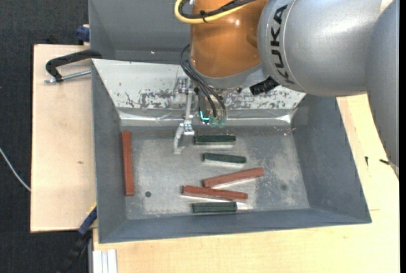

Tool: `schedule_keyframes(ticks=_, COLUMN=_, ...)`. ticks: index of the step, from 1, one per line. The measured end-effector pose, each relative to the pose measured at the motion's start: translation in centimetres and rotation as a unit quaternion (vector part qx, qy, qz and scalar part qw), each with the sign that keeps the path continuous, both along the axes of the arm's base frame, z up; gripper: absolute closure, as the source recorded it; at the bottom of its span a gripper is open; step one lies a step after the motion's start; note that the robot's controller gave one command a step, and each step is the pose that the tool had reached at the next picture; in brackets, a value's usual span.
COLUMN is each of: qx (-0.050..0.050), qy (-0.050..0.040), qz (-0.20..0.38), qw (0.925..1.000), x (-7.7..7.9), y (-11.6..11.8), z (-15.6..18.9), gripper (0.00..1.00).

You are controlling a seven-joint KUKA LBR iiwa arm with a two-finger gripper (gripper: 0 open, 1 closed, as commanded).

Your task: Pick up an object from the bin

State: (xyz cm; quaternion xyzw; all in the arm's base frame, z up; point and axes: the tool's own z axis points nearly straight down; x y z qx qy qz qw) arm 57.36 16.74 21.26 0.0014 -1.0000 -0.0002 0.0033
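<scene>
- Dark green bar [214, 138] is lying flat on the bin floor right at the gripper [198, 131], one end just beside the tool tip. Whether they are touching cannot be told.
- Orange wrist cover [222, 30] and grey arm [330, 24] are hanging over the gripper and hiding its upper part. Whether it is spread or closed cannot be told, and nothing is showing as held.
- The tool is sitting low over the floor, close to the back wall.
- Grey metal bin [330, 157] is holding six bars, all lying flat: three dark green, three reddish-brown.
- Second dark green bar [223, 159] is lying just past the first, on its far side from the gripper.
- Two reddish-brown bars [233, 177] [214, 192] are lying farther out still, close together. Contact between them is hard to make out.
- Third dark green bar [214, 207] is lying farthest from the gripper, by the front wall.
- Third reddish-brown bar [128, 162] is lying alone, well apart from the gripper, on the side away from the arm.
</scene>
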Motion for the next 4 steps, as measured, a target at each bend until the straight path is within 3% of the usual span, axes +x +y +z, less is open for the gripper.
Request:
schedule_keyframes(ticks=1, qx=0.001, qy=-0.0040, qz=-0.001, qw=1.0000, x=0.2, y=-0.1, z=0.4, gripper=0.00)
schedule_keyframes(ticks=2, qx=0.001, qy=-0.0080, qz=0.019, qw=0.9998, x=-0.9, y=-0.7, z=-3.5, gripper=0.00)
schedule_keyframes(ticks=3, qx=0.002, qy=-0.0054, qz=0.053, qw=0.9986, x=-2.5, y=-5.1, z=-9.7, gripper=0.00)
schedule_keyframes(ticks=4, qx=-0.001, qy=-0.0052, qz=0.048, qw=0.9988, x=-4.8, y=-7.8, z=-11.5, gripper=0.00)
